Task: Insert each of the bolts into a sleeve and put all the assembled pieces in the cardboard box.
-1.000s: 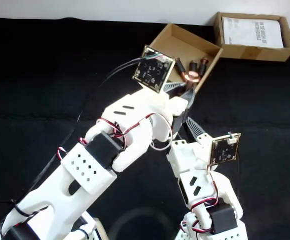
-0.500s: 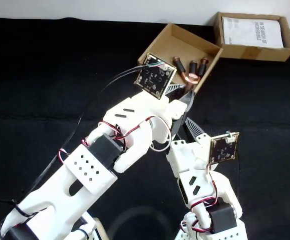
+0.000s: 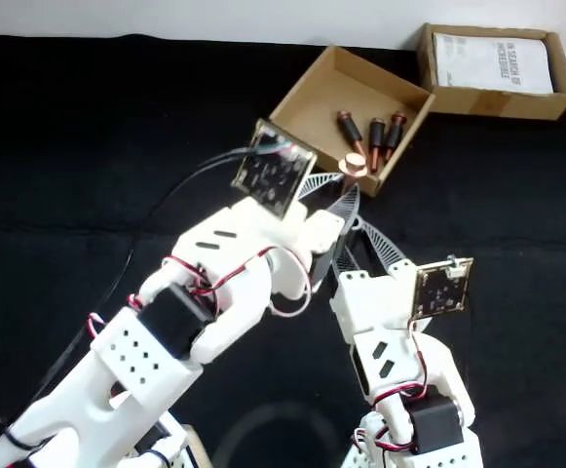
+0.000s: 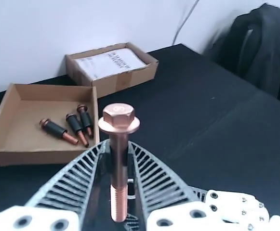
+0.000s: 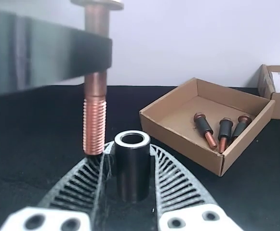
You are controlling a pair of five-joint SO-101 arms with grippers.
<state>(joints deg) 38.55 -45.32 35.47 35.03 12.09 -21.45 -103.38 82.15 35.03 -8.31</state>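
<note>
My left gripper is shut on a copper bolt, held upright with its hex head on top. My right gripper is shut on a black sleeve that stands upright with its bore facing up. The bolt hangs just beside the sleeve, its threaded tip about level with the sleeve's rim and not inside the bore. From above, the left gripper and bolt head sit over the right gripper, just short of the cardboard box. Three assembled pieces lie in that box.
A second cardboard box holding a printed sheet stands at the back right, beside the first. The black table cloth stretches open to the left and right of the arms. A dark garment lies at the table's far side.
The left arm has drawn back from the box's edge toward the near left, bringing the bolt over the right gripper. The right arm has barely moved.
</note>
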